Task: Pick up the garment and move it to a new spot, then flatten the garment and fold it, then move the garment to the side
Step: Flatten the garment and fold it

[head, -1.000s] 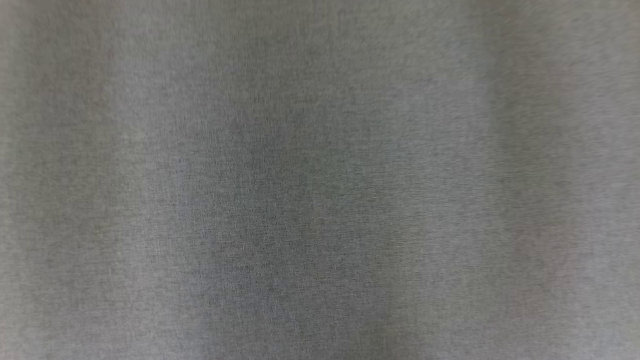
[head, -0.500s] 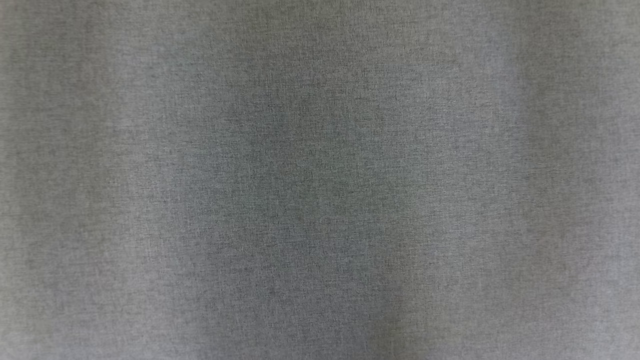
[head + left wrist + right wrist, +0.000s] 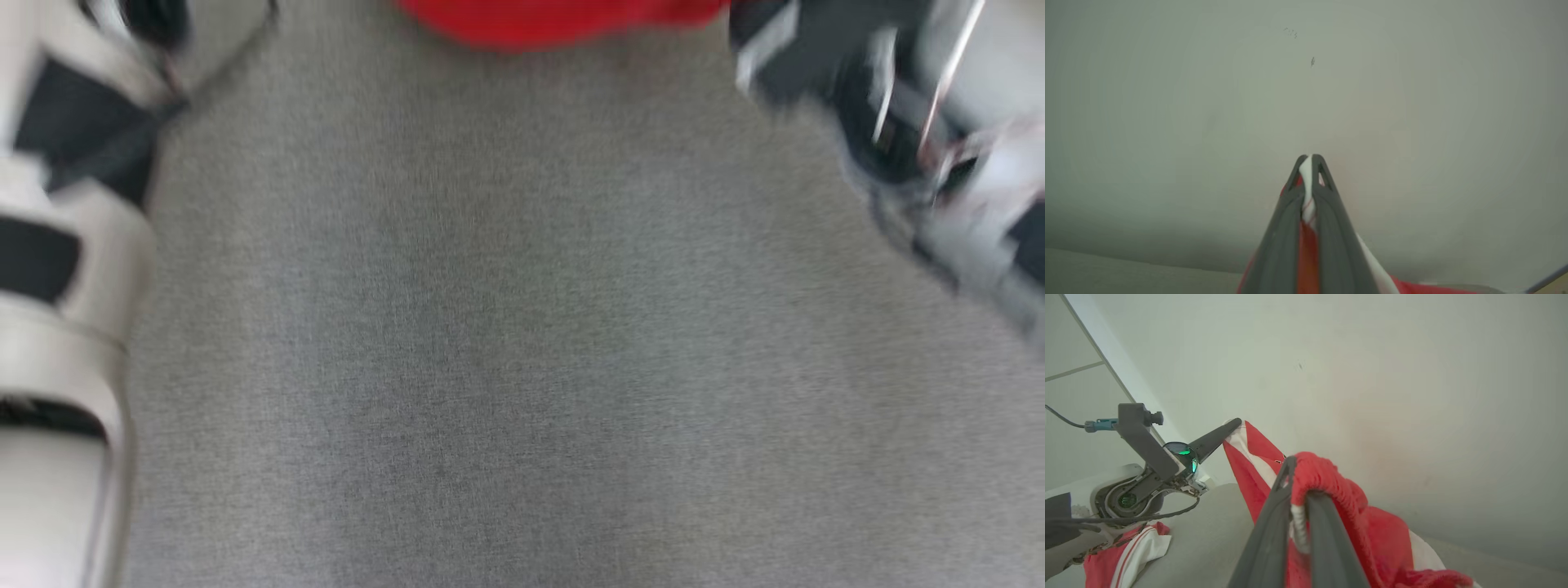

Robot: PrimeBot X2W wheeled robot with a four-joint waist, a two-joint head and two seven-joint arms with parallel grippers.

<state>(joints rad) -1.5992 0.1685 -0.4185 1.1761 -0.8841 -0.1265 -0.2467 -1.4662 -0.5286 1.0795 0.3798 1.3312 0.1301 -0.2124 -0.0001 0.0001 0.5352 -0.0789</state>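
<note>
left hand (image 3: 1311,157): fingers pressed together, pinching a fold of white and red cloth that runs up to the tips

right hand (image 3: 1299,477): clamped on a thick red ribbed edge; the cloth rolls over one finger and hides its tip

garment (image 3: 1384,535): off the surface at the top, strung between both hands in front of a pale wall (image 3: 1372,375). From the right wrist we see a red and white panel rising to the left hand's tips. The bulk hangs down from the right hand toward the grey surface.

head view: motion-blurred. We make out a red patch of the garment at the top edge, centre. The pale left forearm (image 3: 57,327) is along the left edge and the right arm (image 3: 898,106) is at the upper right.

surface: grey woven cloth (image 3: 522,327), bare between the arms

other cloth: a red and white striped piece (image 3: 1135,551) lies on the grey surface below the left arm. We can't tell whether it is part of the same garment.
</note>
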